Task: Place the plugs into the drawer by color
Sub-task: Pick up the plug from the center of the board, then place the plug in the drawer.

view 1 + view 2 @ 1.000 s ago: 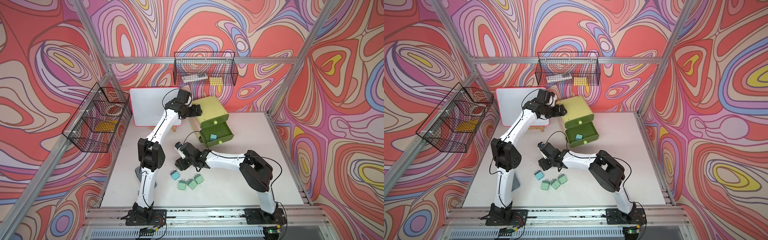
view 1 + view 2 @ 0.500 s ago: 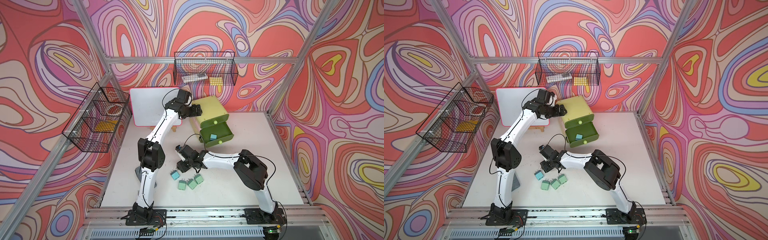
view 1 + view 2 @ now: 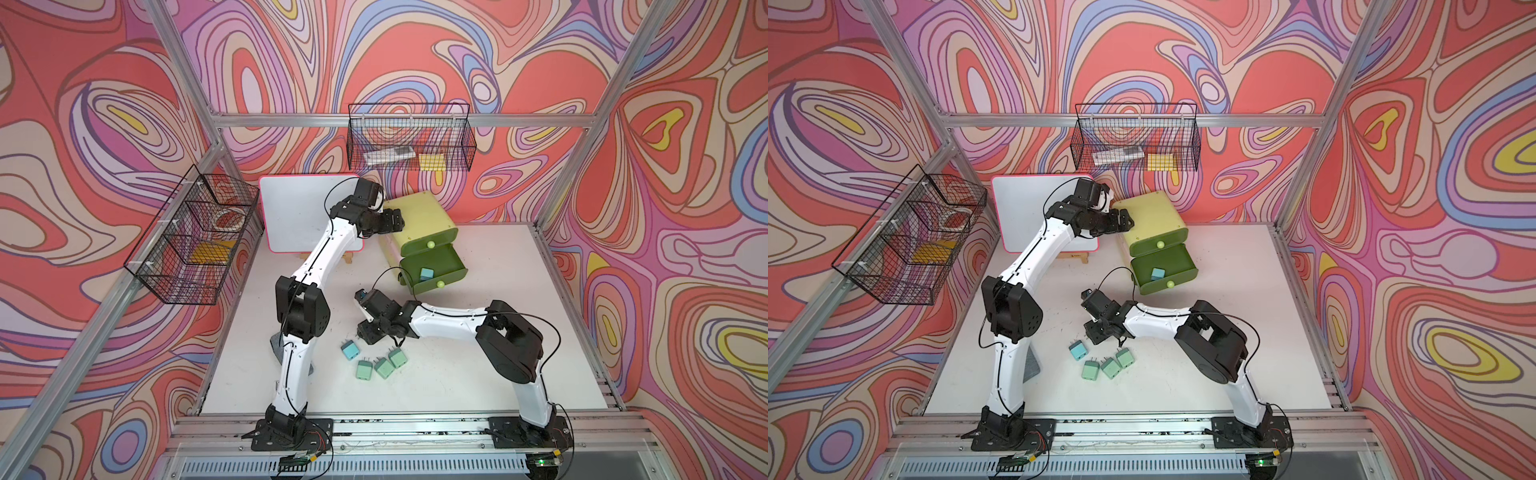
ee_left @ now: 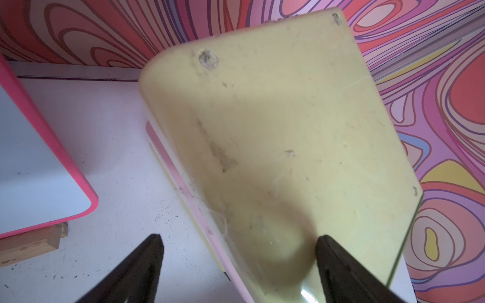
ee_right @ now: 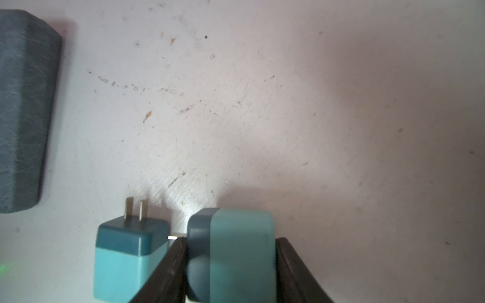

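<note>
Right hand (image 5: 231, 240) seems clamped on a blue plug (image 5: 244, 262) down at the desk (image 5: 262, 105), a second blue plug (image 5: 128, 257) just beside. Left hand (image 4: 237, 238) gapes astride the left side edge of the drawer chest (image 4: 275, 131).

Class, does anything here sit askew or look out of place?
The drawer chest sits skewed to the table edge, one drawer standing open with a light blue plug inside. The gripped plug looks normal.

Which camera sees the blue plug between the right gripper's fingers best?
The right wrist view: the plug sits up close, pinched between the fingers of the right gripper. In both top views the gripper hides it. The left wrist view looks at the chest instead.
</note>
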